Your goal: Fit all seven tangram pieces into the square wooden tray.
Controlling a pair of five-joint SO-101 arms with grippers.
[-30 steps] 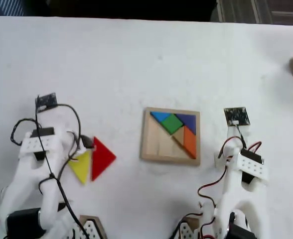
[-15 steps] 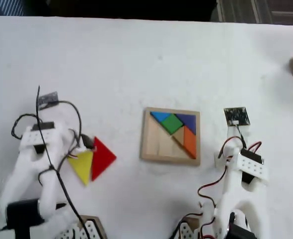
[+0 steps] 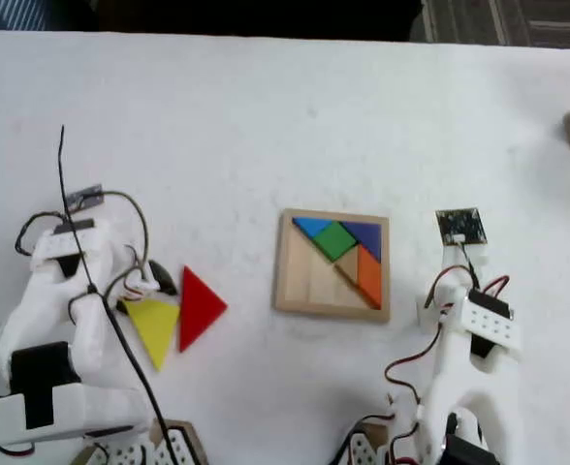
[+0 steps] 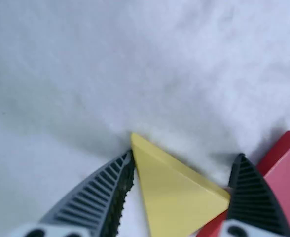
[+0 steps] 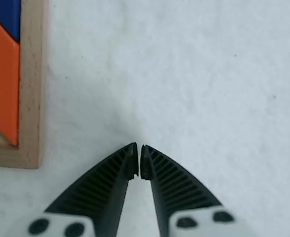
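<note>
The job is well along but not finished. The square wooden tray point(image 3: 279, 263) sits mid-counter with its upper right half filled: a light blue triangle point(image 3: 311, 227), a green square point(image 3: 335, 240), a dark blue piece point(image 3: 365, 235) and an orange piece point(image 3: 368, 278) lie flush together, with what looks like a pale tan piece point(image 3: 347, 265) wedged against the orange one. I cannot make out its outline for sure. The tray's left and lower part shows bare wood, a gap that looks right for the two big triangles.

Those two are out on the white counter point(image 3: 266, 126), well apart from the tray. The large flat yellow triangle point(image 4: 177, 197) lies just beside the flat red triangle point(image 3: 198, 305), their edges nearly touching. The left claw point(image 4: 185, 155) is set wide across the yellow triangle, one finger at its sharp corner and the other at the next corner by the red piece. It appears to be gripping it, with the piece low on the counter.

The right claw point(image 5: 139, 160) is pinched almost closed on nothing, near the tray's corner.

So roughly five placed, two to go — yellow first, by the look of it.
</note>
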